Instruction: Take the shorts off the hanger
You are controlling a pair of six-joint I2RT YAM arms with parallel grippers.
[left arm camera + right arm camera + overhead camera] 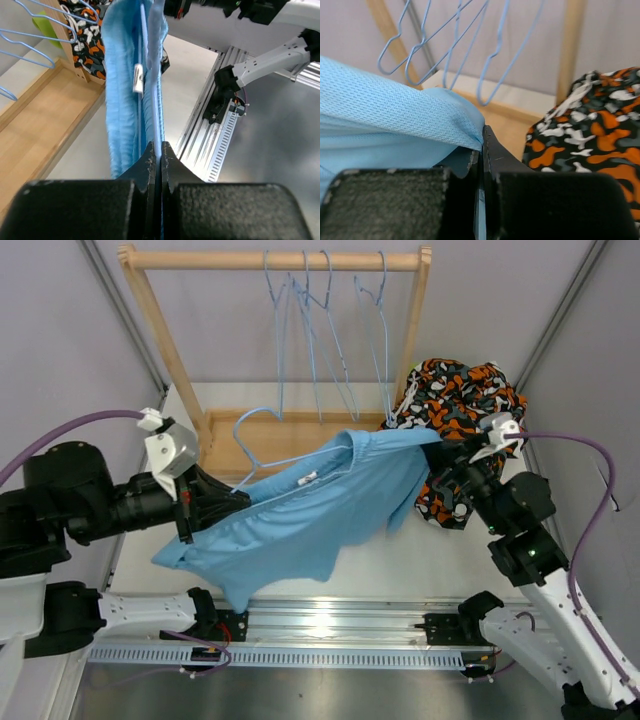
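Over mid worktop (400,560), my left claw (215,505) and right claw (440,452) pinch the blue shorts (330,502) taut. Hanger (238,426) not out: I'd ease one waistband end off its wire.

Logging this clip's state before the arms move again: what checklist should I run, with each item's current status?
1. Left gripper shut on the light blue shorts: ok.
2. Right gripper shut on the shorts' other end: ok.
3. Blue wire hanger out of the shorts: not ok; it runs along the waistband.
4. That hanger's hook off the rod: ok.
5. Left grip holds fabric only, not wire: cannot tell.
6. Camouflage shorts clear of the right arm: cannot tell; they lie heaped right beside it.
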